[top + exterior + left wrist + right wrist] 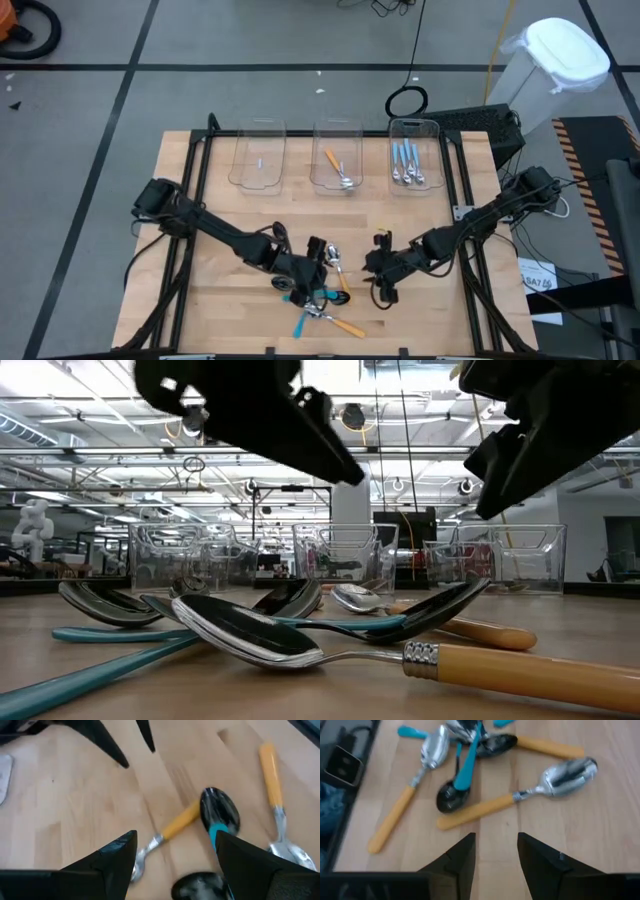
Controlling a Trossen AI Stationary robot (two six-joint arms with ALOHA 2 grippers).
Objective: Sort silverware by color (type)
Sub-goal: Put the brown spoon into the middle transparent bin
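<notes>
Teal spoon [218, 822] is lying lengthwise between the part-open, empty left hand [172, 862] fingers; right hand [495, 855], part-open and empty, is waiting beside.

Spoon pile [322, 300] lying at the table's [220, 320] front middle, three bins [338, 152] standing in a row behind it, left gripper [318, 272] hovering over the pile, right gripper [380, 268] just beside it.
</notes>
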